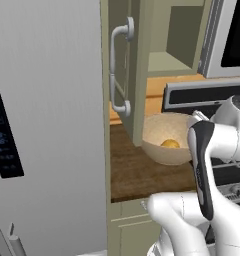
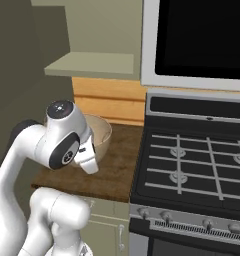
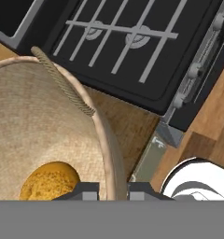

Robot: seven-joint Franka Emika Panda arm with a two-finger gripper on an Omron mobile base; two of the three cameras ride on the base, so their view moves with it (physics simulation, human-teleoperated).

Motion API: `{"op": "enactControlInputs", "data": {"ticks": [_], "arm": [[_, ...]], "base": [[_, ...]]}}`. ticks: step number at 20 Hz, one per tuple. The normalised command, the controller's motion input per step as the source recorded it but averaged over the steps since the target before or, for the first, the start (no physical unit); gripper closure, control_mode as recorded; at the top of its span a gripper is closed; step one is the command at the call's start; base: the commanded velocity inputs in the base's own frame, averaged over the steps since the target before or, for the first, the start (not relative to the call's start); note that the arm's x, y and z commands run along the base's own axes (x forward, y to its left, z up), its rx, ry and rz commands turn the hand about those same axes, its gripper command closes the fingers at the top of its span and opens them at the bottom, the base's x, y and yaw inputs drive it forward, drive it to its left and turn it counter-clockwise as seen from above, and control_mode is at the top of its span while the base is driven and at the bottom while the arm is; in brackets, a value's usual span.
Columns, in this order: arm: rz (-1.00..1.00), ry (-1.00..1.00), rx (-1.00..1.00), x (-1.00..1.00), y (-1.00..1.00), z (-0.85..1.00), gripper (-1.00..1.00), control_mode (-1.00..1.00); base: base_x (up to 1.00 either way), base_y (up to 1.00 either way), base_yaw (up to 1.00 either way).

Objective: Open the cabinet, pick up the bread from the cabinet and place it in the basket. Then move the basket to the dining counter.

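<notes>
So the tool (image 3: pixel 112 190) is pinching the rim of the basket (image 3: pixel 34 121), one finger on each side of the wall. The bread (image 3: pixel 49 181) sits inside the basket, just beside the tool. Basket's on the wood counter (image 3: pixel 128 126), with the stove (image 3: pixel 132 51) just past it.

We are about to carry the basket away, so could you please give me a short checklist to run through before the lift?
1. Bread inside the basket: ok.
2. Gripper straddles the basket rim, one finger each side: ok.
3. Jaws closed on the rim: ok, though firmness cannot tell.
4. Basket sits flat on the worktop: ok.
5. Cabinet door open beside the basket, may obstruct the lift: cannot tell.
6. Stove close by: ok, apart.
</notes>
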Motion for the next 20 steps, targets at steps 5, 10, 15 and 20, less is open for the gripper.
{"op": "enactControlInputs", "data": {"ticks": [5,10,15,20], "arm": [[0.00,0.00,0.00,0.00,0.00,0.00,1.00,1.00],[0.00,0.00,0.00,0.00,0.00,0.00,1.00,1.00],[0.00,0.00,0.00,0.00,0.00,0.00,1.00,1.00],[0.00,0.00,0.00,0.00,0.00,0.00,1.00,1.00]], "base": [[-0.98,-0.33,-0.12],[-1.00,-0.56,-0.09],[-0.44,-0.24,-0.72],[-0.09,0.00,-1.00]]}}
